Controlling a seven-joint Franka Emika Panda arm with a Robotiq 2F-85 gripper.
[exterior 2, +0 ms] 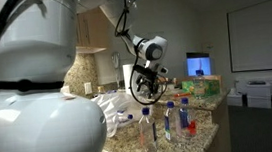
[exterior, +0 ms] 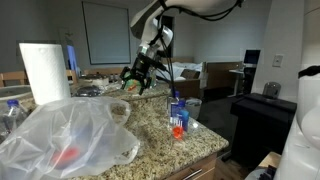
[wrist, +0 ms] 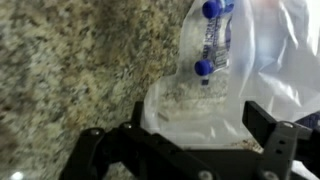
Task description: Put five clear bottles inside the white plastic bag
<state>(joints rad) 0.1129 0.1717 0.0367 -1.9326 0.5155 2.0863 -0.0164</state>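
A speckled granite counter (exterior: 150,118) fills the foreground. A white screen (exterior: 105,32) hangs on the pale wall (exterior: 40,20). Wooden cabinets (exterior 2: 89,30) stand behind it, and a lit monitor (exterior 2: 199,66) glows farther back.

Countertop (wrist: 70,70) — speckled granite, polished. Bag (exterior: 75,125) — thin crinkled plastic (translucent). Bottles (wrist: 212,45) clear glossy plastic.

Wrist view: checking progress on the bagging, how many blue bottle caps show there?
2. One blue cap sits at the top edge, another blue cap just below it, both seen through the white plastic bag. More may be hidden.
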